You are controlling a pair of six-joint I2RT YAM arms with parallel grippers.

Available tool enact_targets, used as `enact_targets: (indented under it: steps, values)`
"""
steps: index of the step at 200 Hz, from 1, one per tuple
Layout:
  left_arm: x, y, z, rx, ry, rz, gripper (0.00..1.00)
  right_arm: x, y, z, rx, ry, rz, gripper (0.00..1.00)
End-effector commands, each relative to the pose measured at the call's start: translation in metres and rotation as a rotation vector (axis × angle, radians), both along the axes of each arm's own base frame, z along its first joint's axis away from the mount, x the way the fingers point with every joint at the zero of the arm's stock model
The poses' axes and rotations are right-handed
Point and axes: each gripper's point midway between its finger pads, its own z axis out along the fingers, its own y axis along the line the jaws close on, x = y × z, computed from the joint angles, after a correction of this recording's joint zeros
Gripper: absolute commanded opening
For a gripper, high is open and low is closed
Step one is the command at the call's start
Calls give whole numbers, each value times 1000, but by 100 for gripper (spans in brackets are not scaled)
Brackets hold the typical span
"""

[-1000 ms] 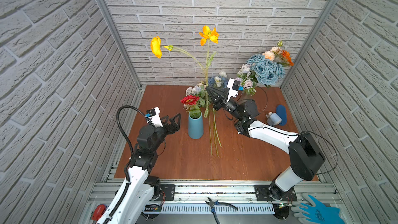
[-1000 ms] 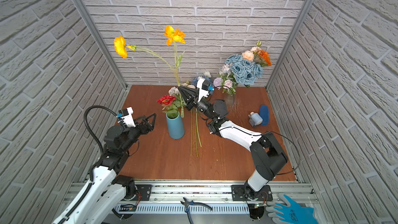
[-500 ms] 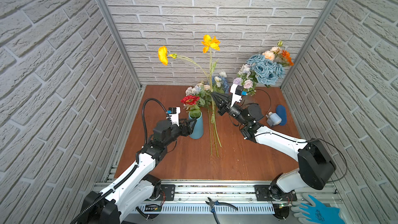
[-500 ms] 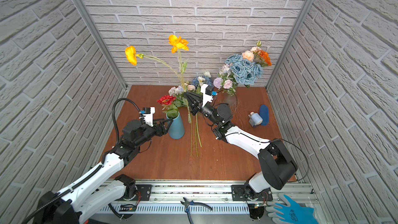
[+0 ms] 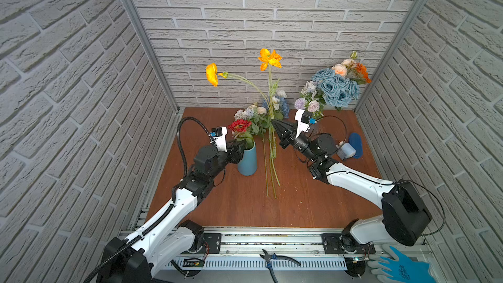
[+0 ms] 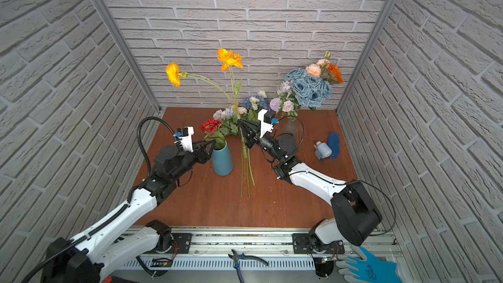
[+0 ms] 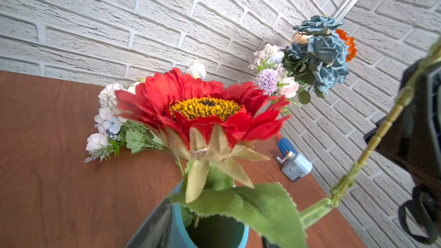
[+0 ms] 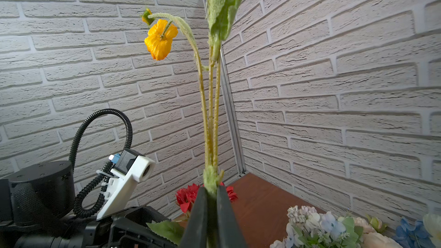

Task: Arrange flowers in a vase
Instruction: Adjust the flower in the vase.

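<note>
The right tool (image 5: 274,126) is clamped on the stems of the orange poppies (image 5: 269,59), holding them upright just beside the blue vase (image 5: 248,160). The left tool (image 5: 241,147) straddles the vase's neck, but I cannot tell whether it grips. A red bloom (image 5: 240,126) stands in the vase.

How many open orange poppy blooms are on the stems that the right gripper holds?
2. One bloom leans out toward the left arm's side, a small bud beside it. The other bloom stands higher, above the poppy stems in the right gripper. None seems hidden.
</note>
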Motion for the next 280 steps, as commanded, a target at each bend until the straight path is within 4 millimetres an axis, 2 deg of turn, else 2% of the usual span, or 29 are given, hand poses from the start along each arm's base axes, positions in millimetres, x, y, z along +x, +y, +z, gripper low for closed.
enact_targets:
  steps: [1, 29, 54, 91, 122, 159, 201, 251, 280]
  values:
    - [9, 2, 14, -1, -41, 39, 53, -10, -9, 19, 32, -61, -9, 6]
    - [13, -2, 17, -6, -57, 34, 49, -11, -11, 17, 29, -61, -11, 6]
    - [15, -3, 30, -1, -102, 32, 48, -12, -14, 14, 25, -59, -17, 6]
    - [19, -5, 45, 33, -169, 27, 53, -13, -17, 12, 21, -57, -22, 6]
    - [26, -10, 40, 51, -169, 17, 52, -13, -18, 11, 20, -56, -23, 6]
    - [30, -14, 37, 50, -165, 4, 47, -13, -21, 10, 16, -53, -29, 6]
    - [32, -16, 43, 52, -188, 3, 47, -13, -23, 10, 16, -54, -31, 6]
    - [38, -8, 62, 40, -256, 37, 42, -12, -23, 10, 17, -54, -32, 6]
    - [38, -5, 79, 41, -306, 50, 39, -13, -23, 10, 15, -52, -31, 6]
